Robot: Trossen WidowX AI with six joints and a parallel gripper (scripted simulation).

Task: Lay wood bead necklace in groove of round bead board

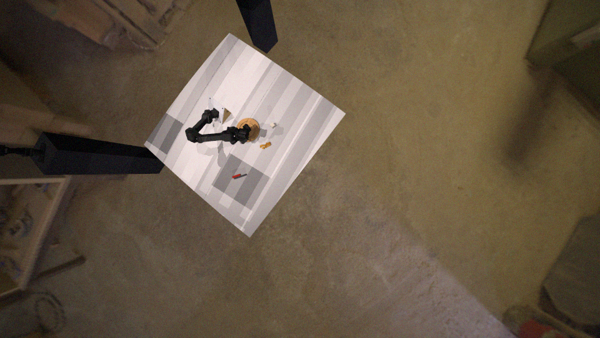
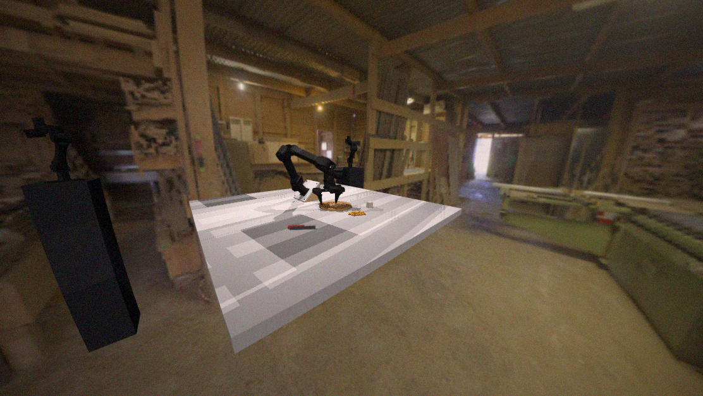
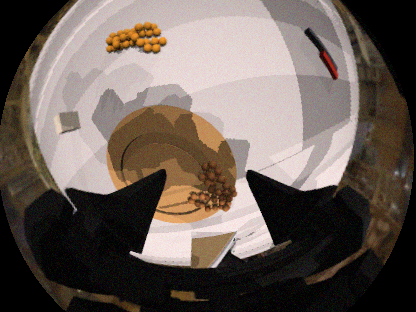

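Note:
The round tan bead board (image 1: 249,123) (image 3: 212,129) lies on the table under my gripper. Its dark ring groove shows in the wrist view. The brown wood bead necklace (image 3: 215,190) lies in a bunched heap on the board's lower right part in the wrist view, partly across the groove line and up to the board's edge. My gripper (image 2: 328,203) (image 3: 207,174) is open and empty, its fingertips low above the board, with the heap just beyond and between them in the wrist view. The arm hides the necklace in the top view.
An orange bead string (image 1: 265,145) (image 2: 356,213) (image 3: 135,37) lies beside the board. A small pale cube (image 1: 273,124) (image 2: 369,204) (image 3: 67,122) stands nearby. A red and black tool (image 1: 237,176) (image 2: 301,227) (image 3: 328,64) lies farther off. A tan wedge (image 1: 226,115) (image 3: 210,247) with white panels stands near the arm's base.

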